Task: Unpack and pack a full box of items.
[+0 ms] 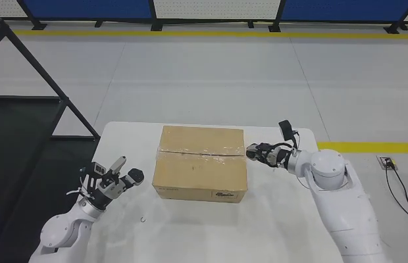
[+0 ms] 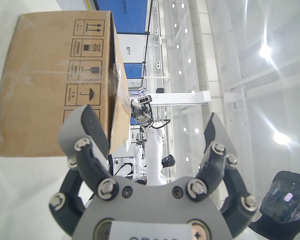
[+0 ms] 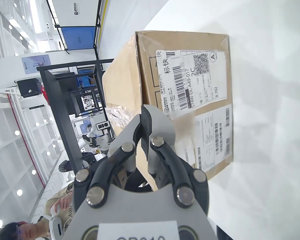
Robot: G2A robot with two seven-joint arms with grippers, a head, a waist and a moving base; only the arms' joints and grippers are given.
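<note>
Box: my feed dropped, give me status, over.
Left end effector open, off one end of box. Right end effector shut, at opposite end. Flaps down, taped shut, on table.

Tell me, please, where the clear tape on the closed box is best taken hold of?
Probably the crinkled end of the tape, at the short top edge of the box, coming from that end, beside the right gripper. Along the seam it lies flat; there it looks puckered and loose.

White arms (image 1: 332, 197), grey left end effector (image 2: 151, 114), black links (image 2: 94, 166), silver screws (image 2: 108, 187).
</note>
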